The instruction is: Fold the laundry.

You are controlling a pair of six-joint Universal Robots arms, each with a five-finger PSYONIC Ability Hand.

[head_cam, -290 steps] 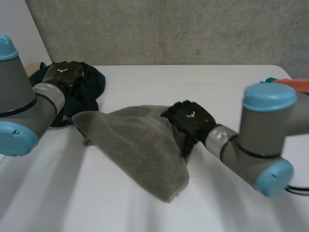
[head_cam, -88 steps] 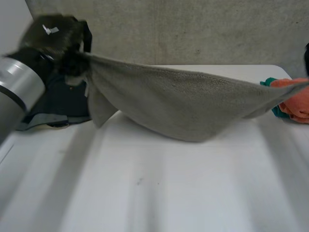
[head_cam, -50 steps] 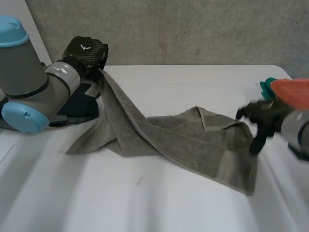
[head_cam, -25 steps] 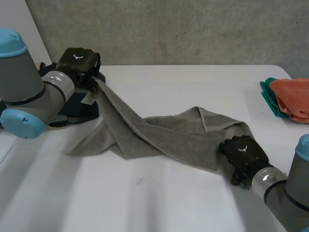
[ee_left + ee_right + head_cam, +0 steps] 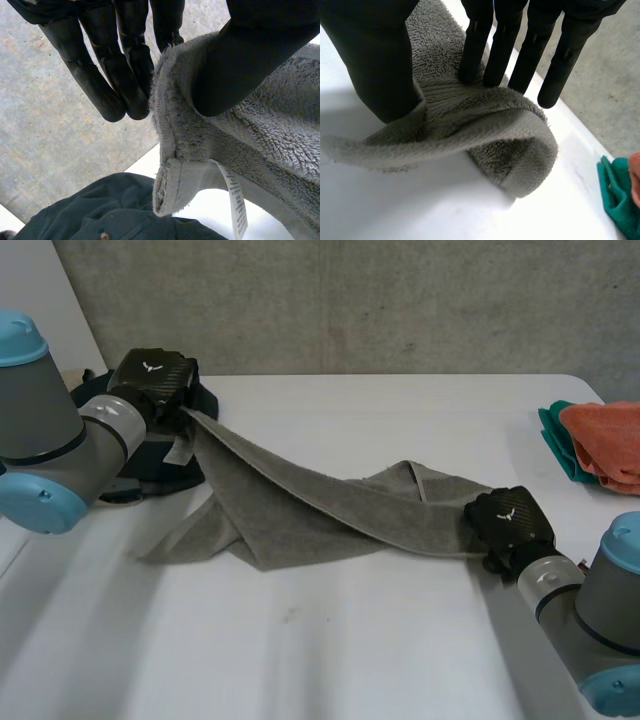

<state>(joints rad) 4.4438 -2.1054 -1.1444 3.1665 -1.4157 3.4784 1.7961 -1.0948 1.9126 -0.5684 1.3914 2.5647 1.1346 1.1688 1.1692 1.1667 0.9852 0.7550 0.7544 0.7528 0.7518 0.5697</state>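
A grey towel (image 5: 300, 505) lies twisted across the table, drawn out between both hands. My left hand (image 5: 152, 383) holds its far left corner above the table. In the left wrist view the thumb (image 5: 250, 65) and fingers (image 5: 117, 70) pinch the hemmed towel (image 5: 270, 140) edge beside its white label. My right hand (image 5: 510, 522) is at the towel's right end. In the right wrist view its thumb (image 5: 375, 60) and fingers (image 5: 520, 45) close round a rolled fold of the towel (image 5: 485, 125).
A dark garment (image 5: 160, 462) lies behind my left hand, and it also lies below the held corner as the dark garment (image 5: 100, 217). Folded orange and teal cloths (image 5: 598, 440) sit at the table's right edge, and the teal cloth (image 5: 619, 200) lies past my right fingertips.
My right hand came down onto the towel's right end and closed on it. My left hand stayed almost in place with its corner.
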